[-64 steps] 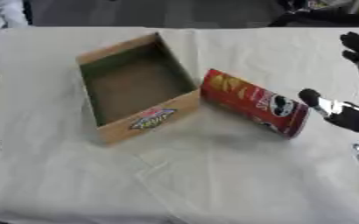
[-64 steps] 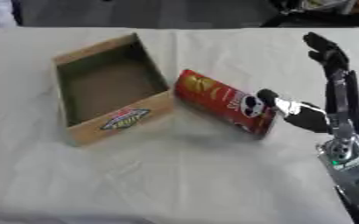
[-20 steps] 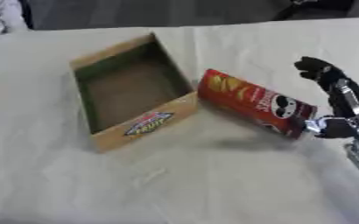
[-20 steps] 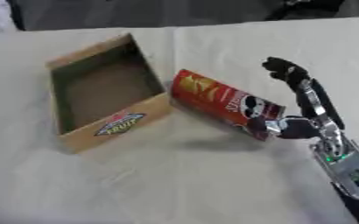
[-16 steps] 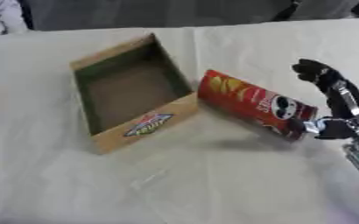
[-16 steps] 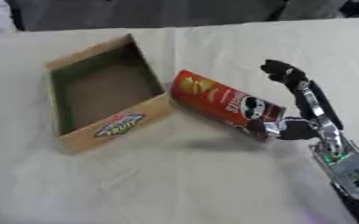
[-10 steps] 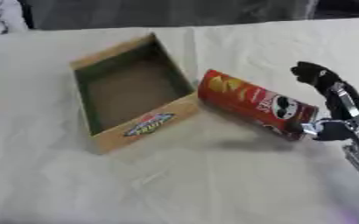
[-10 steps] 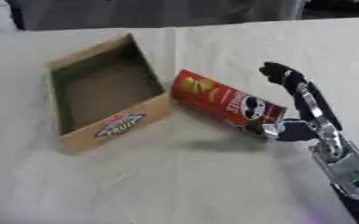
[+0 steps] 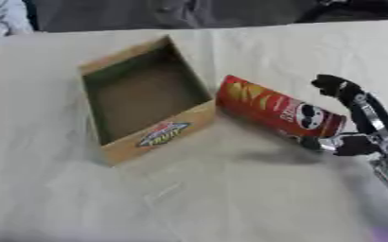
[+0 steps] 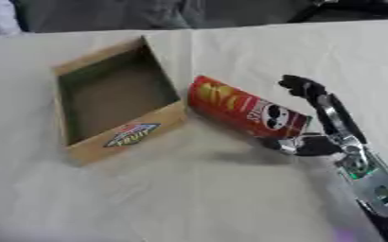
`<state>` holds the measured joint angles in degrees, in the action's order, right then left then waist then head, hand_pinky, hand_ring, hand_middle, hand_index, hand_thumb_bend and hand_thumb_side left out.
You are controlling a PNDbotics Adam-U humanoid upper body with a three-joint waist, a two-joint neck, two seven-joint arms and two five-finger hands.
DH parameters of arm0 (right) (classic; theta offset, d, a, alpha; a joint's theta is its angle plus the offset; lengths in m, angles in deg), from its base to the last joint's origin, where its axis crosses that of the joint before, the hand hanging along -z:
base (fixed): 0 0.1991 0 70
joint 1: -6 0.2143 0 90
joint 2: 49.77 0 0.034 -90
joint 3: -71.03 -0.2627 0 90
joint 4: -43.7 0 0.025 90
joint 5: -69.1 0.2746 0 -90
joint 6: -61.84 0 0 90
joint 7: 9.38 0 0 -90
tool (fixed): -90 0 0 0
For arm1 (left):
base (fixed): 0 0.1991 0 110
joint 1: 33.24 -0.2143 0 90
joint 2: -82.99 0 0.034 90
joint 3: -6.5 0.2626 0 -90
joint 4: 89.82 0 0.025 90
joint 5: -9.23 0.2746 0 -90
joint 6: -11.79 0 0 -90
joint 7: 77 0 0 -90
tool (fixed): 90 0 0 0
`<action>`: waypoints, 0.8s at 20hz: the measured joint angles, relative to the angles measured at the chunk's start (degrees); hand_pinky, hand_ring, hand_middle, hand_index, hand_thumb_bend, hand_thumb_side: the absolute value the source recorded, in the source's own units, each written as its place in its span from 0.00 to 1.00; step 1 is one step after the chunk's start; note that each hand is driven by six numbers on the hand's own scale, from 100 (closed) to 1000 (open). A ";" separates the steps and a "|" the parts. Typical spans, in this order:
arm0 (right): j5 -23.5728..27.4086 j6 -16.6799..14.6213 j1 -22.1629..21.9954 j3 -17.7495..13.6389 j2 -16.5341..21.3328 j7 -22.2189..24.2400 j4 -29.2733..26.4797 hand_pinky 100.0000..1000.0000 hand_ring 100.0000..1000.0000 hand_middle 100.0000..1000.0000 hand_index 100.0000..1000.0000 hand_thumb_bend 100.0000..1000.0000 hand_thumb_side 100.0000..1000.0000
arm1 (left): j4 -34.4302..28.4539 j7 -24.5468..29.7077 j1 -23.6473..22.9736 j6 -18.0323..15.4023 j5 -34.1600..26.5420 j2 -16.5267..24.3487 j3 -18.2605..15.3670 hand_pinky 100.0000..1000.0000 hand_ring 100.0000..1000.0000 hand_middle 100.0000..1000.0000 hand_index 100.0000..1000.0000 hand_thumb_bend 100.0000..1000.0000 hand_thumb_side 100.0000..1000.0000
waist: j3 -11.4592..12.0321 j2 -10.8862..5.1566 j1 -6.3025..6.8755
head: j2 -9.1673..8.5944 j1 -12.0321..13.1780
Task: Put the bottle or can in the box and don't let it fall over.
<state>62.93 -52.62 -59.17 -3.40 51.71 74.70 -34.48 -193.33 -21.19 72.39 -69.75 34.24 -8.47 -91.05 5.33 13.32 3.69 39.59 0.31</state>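
Not begun in effect: red can point(image 9: 276, 112) lies on its side just right of the empty box point(image 9: 139, 101). Right hand point(image 10: 317, 127) spread around its end, fingers uncurled.

The box point(image 9: 139, 111) sat open-topped at 10 o'clock on the table point(image 10: 189, 198), its inside bare, so the way in from above was free. The can point(image 10: 245, 112) lay on its side at 3 o'clock, its near end just beside the box's right wall, leaving only a narrow gap there. The right hand point(image 10: 326, 127) stood at the can's far end, fingers over its top and thumb at its base, blocking that side. The cloth from 5 to 8 o'clock lay open.
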 measured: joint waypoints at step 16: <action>-3.64 -0.39 -0.24 -0.04 -0.38 0.30 2.48 0.82 0.82 0.77 0.87 0.82 0.30 | -0.01 0.01 0.01 -0.01 -0.02 -0.01 0.00 0.69 0.90 0.73 0.74 0.38 0.66 | 0.05 0.08 -0.29 | 0.00 0.02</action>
<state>59.30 -53.01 -59.40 -3.44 51.33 75.00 -32.00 -193.34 -21.18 72.40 -69.76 34.21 -8.48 -91.05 5.38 13.39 3.40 39.59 0.33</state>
